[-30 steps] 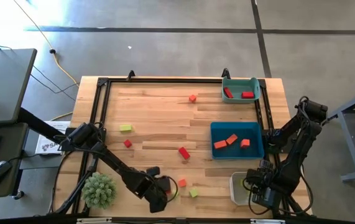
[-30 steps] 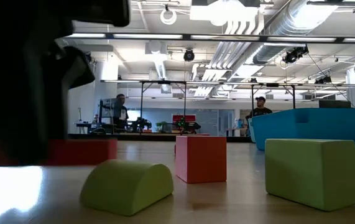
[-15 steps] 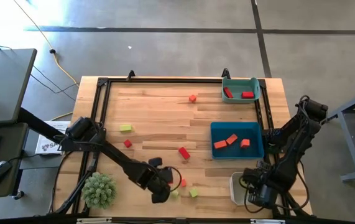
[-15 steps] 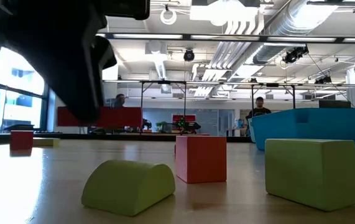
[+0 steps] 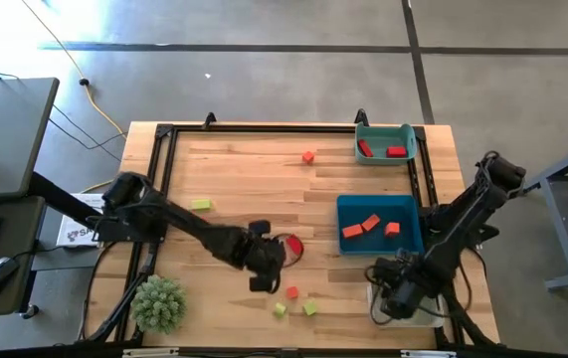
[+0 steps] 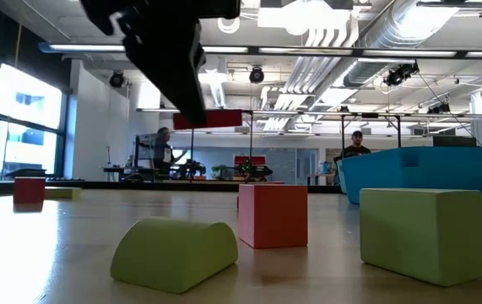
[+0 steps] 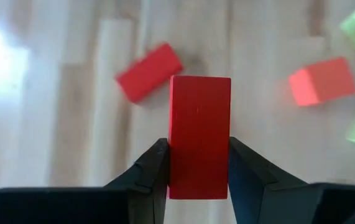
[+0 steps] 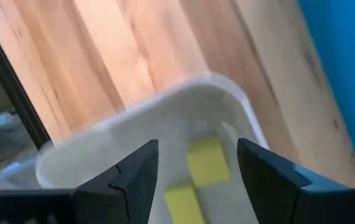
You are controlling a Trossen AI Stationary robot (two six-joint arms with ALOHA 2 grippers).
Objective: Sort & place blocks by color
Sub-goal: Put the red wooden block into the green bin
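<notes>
Left gripper (image 7: 197, 165) clamped on long red wooden bar block (image 7: 199, 134), lifted mid-table. Small teal bin holding red blocks (image 5: 384, 142) lies far across, toward right rear corner. Right gripper (image 8: 193, 168) open over white bin (image 8: 165, 118).

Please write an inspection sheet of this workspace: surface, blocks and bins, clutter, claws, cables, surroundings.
Surface: wooden table, black frame around it.
Job's things: red bar held in the air; another red block on the wood beneath it; yellow-green blocks in the white bin; orange blocks in the blue bin; red blocks in the teal bin.
Clutter: spiky green plant ball.
Claws: left claw shut on the red bar; right claw open above the white bin.
Cables: yellow cable on the floor.
Surroundings: two people far behind.
</notes>
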